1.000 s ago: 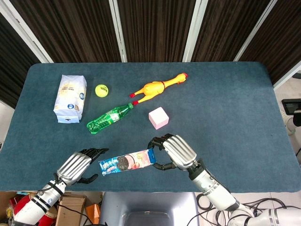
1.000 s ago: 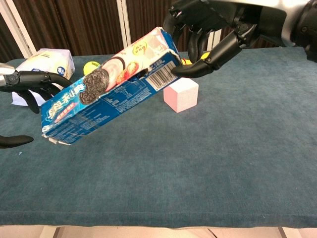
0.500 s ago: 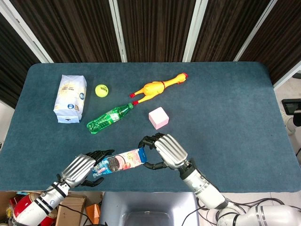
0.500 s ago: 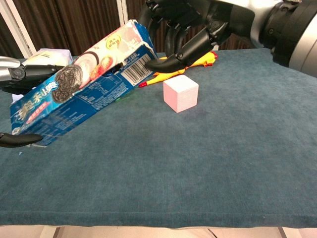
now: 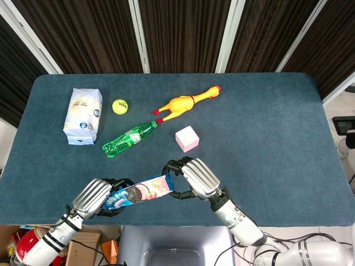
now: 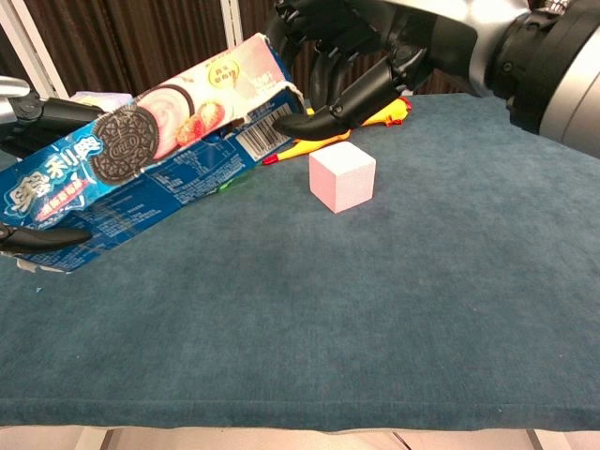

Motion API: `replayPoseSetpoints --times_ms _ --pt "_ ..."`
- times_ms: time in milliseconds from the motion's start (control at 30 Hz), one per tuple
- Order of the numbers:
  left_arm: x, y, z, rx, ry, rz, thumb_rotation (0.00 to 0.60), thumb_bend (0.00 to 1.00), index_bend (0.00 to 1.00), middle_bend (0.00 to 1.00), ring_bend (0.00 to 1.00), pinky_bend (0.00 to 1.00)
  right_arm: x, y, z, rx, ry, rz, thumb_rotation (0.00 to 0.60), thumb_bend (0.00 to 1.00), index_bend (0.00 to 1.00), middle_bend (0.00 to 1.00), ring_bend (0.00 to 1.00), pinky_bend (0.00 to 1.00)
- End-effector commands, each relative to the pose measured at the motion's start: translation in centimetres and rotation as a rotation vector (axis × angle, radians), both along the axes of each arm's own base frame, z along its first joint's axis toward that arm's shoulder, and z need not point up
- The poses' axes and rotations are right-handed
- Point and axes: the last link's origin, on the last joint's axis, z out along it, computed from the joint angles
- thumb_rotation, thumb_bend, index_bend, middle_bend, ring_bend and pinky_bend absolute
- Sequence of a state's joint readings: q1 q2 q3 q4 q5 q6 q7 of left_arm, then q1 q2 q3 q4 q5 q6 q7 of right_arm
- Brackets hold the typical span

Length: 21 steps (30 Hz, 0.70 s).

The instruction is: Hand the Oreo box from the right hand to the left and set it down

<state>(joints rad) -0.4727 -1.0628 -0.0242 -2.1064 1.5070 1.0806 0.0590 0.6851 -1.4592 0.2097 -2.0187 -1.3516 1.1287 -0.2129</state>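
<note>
1. The right hand (image 5: pixel 197 176) pinches one short end of the Oreo box (image 5: pixel 138 192): in the chest view its thumb lies under the barcode corner and its fingers (image 6: pixel 319 37) curl over the top edge.
2. The box hangs in the air above the near edge of the table (image 5: pixel 266 138), tilted, with its high end in the right hand and its low end reaching out to the robot's left.
3. The left hand (image 5: pixel 94 195) is at that low end. The chest view shows a dark finger (image 6: pixel 42 237) along the lower edge and others above, so it brackets the box; whether it is pressing firmly cannot be told.
4. Judged from this, the handover itself is in hand: both hands are on the box and neither has let go.
5. The next move calls for the left hand to tighten its hold before the right hand spreads its fingers and draws clear; then the box can be lowered onto bare cloth.
6. Further out lie a pink cube (image 5: pixel 187 138), a green bottle (image 5: pixel 128 138), a rubber chicken (image 5: pixel 186 102), a tennis ball (image 5: pixel 120 106) and a white bag (image 5: pixel 83 115), all well apart from the hands.
</note>
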Motion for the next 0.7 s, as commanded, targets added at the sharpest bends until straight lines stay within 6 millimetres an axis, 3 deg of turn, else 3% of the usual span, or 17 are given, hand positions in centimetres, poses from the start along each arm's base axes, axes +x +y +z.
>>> replayPoseSetpoints --times_ms 33,133,267,333,500,700 --pt "-0.1 -0.1 -0.1 -0.003 0.008 0.004 0.6 0.31 0.51 0.61 0.56 0.6 -0.3 0.0 0.0 0.004 0.004 -0.001 0.6 0.24 0.58 0.45 0.49 0.46" --pt "-0.2 -0.1 -0.1 0.005 0.015 0.003 0.6 0.32 0.51 0.61 0.56 0.6 -0.7 0.0 0.0 0.008 0.02 -0.001 0.6 0.24 0.36 0.38 0.34 0.43" --pt "-0.2 -0.2 -0.1 0.002 0.016 0.006 0.6 0.31 0.51 0.61 0.56 0.6 -1.4 0.0 -0.2 0.011 0.061 -0.002 0.6 0.15 0.03 0.06 0.04 0.26" --pt "-0.3 -0.1 -0.1 0.003 0.019 0.008 0.6 0.31 0.51 0.61 0.56 0.6 -1.6 -0.1 -0.2 0.019 0.079 -0.004 0.6 0.09 0.0 0.0 0.0 0.19" --pt "-0.6 0.0 -0.1 0.009 0.03 0.019 0.6 0.31 0.51 0.61 0.56 0.6 -2.0 0.1 0.2 0.067 0.071 -0.013 0.6 0.01 0.0 0.0 0.0 0.16" --pt "-1.6 0.7 0.3 0.08 0.101 0.018 0.6 0.31 0.51 0.61 0.56 0.6 -3.4 0.0 1.6 0.062 0.089 -0.031 0.6 0.0 0.0 0.0 0.0 0.16"
